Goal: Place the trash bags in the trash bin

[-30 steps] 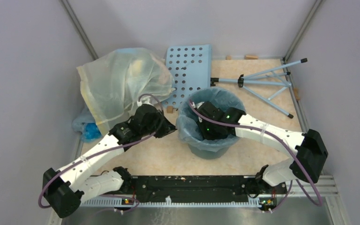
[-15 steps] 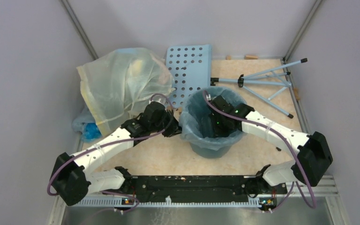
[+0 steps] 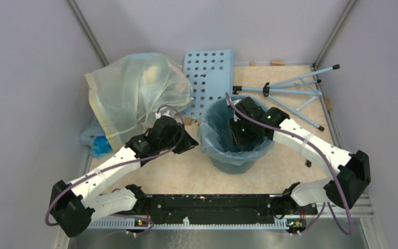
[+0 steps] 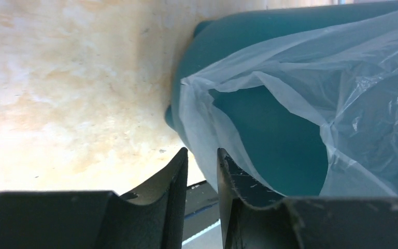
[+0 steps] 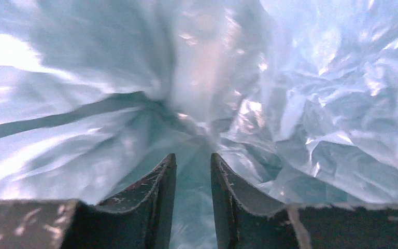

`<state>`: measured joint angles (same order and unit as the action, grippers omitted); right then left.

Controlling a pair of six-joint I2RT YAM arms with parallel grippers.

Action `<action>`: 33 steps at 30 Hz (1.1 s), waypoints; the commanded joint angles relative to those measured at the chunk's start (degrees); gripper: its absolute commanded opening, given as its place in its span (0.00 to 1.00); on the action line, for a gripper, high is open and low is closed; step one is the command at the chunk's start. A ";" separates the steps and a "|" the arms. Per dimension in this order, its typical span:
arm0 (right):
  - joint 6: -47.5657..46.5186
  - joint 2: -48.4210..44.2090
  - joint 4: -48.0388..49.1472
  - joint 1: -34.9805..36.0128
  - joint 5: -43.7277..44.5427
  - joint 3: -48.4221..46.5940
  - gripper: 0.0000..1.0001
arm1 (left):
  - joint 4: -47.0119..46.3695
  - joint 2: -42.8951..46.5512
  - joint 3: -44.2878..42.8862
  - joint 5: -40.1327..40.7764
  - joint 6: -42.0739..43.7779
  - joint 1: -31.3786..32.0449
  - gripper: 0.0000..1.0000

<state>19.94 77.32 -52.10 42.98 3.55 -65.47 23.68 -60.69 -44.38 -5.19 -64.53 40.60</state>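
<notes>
The dark teal trash bin stands in the middle of the table. The pale blue trash bag lines it, its edge folded over the rim. My left gripper is just left of the bin, apart from it. In the left wrist view the gripper has a narrow gap with nothing between the jaws, and the bag's hanging edge and the bin wall lie just beyond the tips. My right gripper is down inside the bin. In the right wrist view it is narrowly open, with crinkled bag all around.
A large yellowish bag with stuff inside lies at the back left, a blue bundle beside it. A light blue perforated panel leans behind the bin. A folded tripod lies at the back right. Small wooden blocks sit by the back wall.
My left gripper reached to the bin's left rim, then drew back a little. My right gripper moved farther back and right inside the bin. The bag opening is spread wider over the rim.
</notes>
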 commanded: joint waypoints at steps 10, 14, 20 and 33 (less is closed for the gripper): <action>-6.42 0.33 -17.73 -0.17 -6.76 -35.83 0.58 | 17.85 11.77 -6.81 18.76 6.58 -1.20 0.43; -7.44 4.11 -26.15 -1.18 3.91 -46.95 0.65 | 20.83 12.29 -8.61 19.97 8.26 -1.22 0.45; -8.08 3.26 -25.63 -11.57 10.40 -48.63 0.75 | 21.30 14.62 -8.45 20.36 9.01 -1.22 0.50; -6.79 0.49 -16.60 -18.10 1.10 -28.29 0.58 | 21.92 16.43 -10.48 23.34 14.52 -1.17 0.54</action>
<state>12.64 79.35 -72.60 25.32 7.16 -96.07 45.56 -44.86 -51.79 15.55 -53.49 39.62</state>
